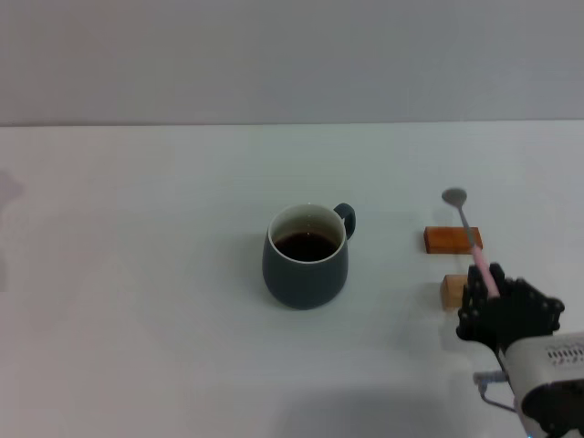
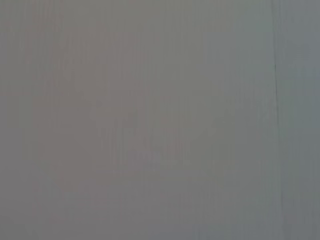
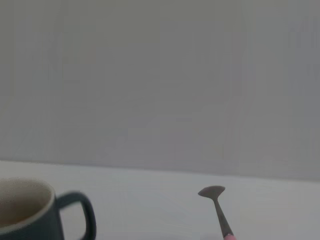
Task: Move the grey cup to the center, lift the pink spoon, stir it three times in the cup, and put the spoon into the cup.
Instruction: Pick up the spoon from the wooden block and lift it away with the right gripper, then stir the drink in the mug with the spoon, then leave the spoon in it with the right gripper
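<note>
Head view: grey cup [image 1: 306,257] stood upright near the middle of the white table [image 1: 137,274], dark liquid inside, handle turned toward the robot's right.
Spoon position: pink spoon [image 1: 470,234] was held up off the table well to the right of the cup, metal bowl pointing away from the robot, neck crossing the reddish block [image 1: 452,239]; a tan block [image 1: 453,291] sat just nearer the robot.
Right gripper [image 1: 493,290]: closed on the spoon's pink handle end.
Left gripper: not seen in any view.
Right wrist view: spoon bowl [image 3: 212,191] appeared clear of the table, beside the cup's handle [image 3: 79,212].
Handling, judged: spoon light, stiff, thin and smooth; the handle is the place to hold it. Cup heavier, breakable, liable to spill.
</note>
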